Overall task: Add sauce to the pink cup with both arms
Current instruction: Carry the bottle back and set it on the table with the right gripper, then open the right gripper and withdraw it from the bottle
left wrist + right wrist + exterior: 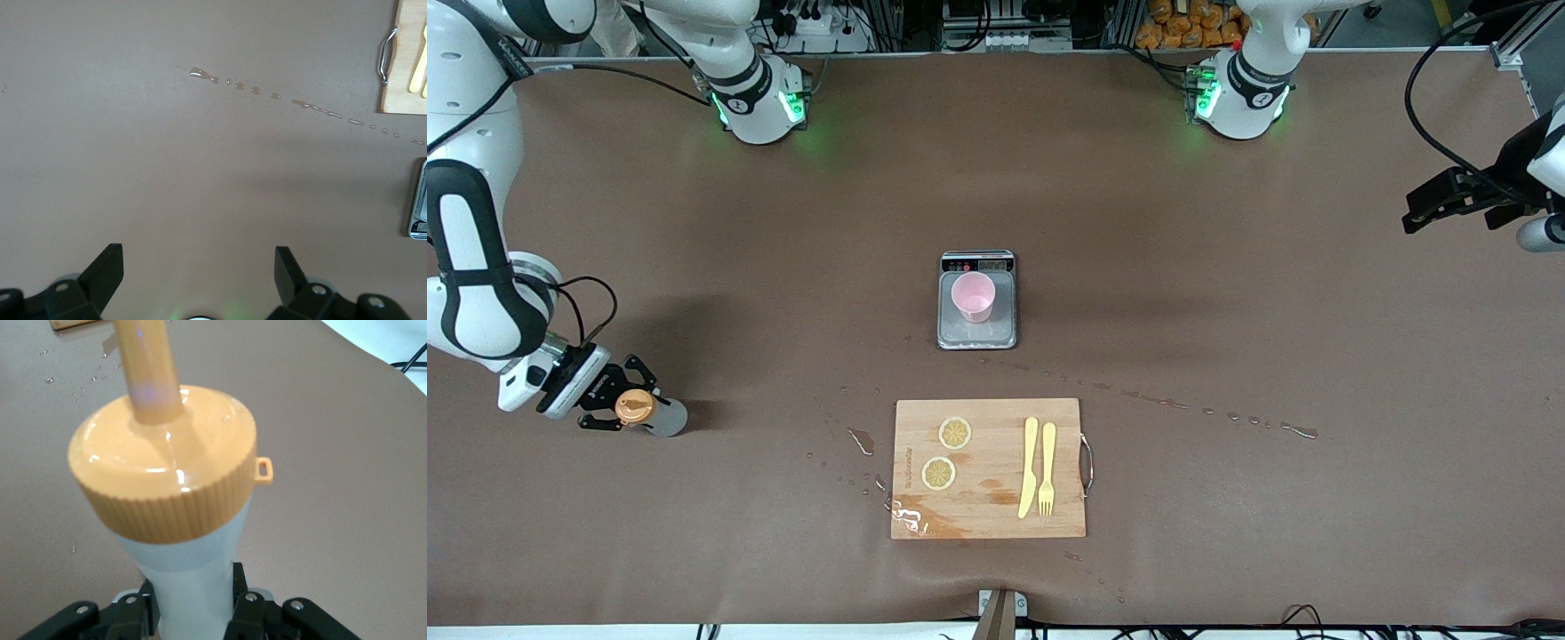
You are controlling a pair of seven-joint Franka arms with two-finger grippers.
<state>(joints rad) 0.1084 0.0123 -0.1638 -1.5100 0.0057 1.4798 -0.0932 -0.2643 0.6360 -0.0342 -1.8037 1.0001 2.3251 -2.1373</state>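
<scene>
The sauce bottle (649, 412) is pinched in the right gripper (609, 407) at 9 o'clock from the pink cup (973, 296) sat on the scale (977, 331), while the left gripper (1449, 203) is left waiting, fingers spread, at the cup's 3 o'clock.

scale (419, 212) cut off, nozzle tip (137, 347) cropped
</scene>
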